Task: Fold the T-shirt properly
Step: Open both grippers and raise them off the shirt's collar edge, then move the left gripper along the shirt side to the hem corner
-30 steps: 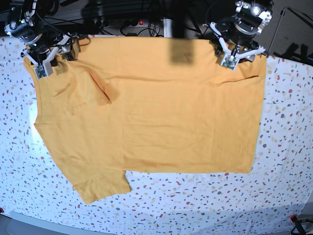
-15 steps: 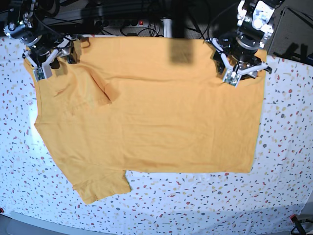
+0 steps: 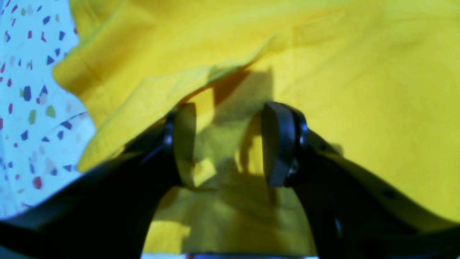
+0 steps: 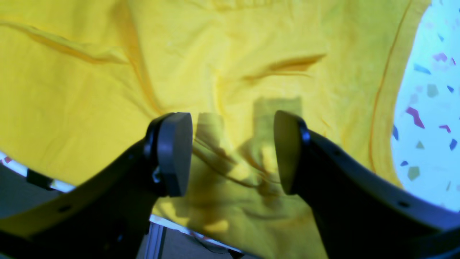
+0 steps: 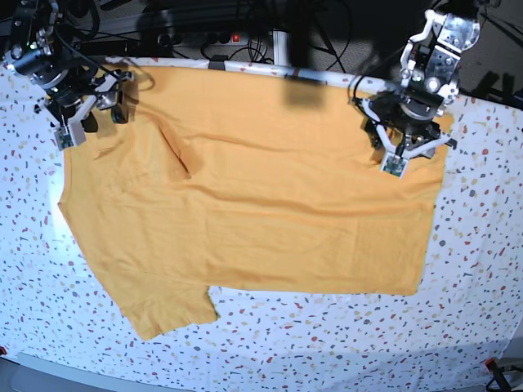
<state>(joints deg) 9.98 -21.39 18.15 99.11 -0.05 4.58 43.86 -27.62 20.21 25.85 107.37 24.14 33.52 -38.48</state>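
Note:
The mustard-yellow T-shirt [image 5: 270, 204] lies spread over the speckled table, one sleeve [image 5: 167, 310] pointing to the front left. My left gripper [image 5: 398, 159] is down on its back right corner. In the left wrist view it [image 3: 228, 144] is open over the cloth [image 3: 359, 90], and a raised fold laps against one finger [image 3: 183, 144]. My right gripper [image 5: 78, 126] sits on the back left corner. In the right wrist view it [image 4: 230, 151] is open, with wrinkled cloth [image 4: 90, 90] bunched between the fingers. Nothing is clamped.
The white speckled table [image 5: 474, 286] shows bare around the shirt at the right, front and left. Its back rim [image 5: 270, 69] shows just behind the shirt. Cables and a power strip [image 5: 221, 37] lie beyond it. A narrow crease [image 5: 178, 155] runs near the left shoulder.
Both grippers have moved toward the front. The shirt's back edge slid with them, baring the table's back rim. The small flap near the left shoulder has flattened into a thin crease.

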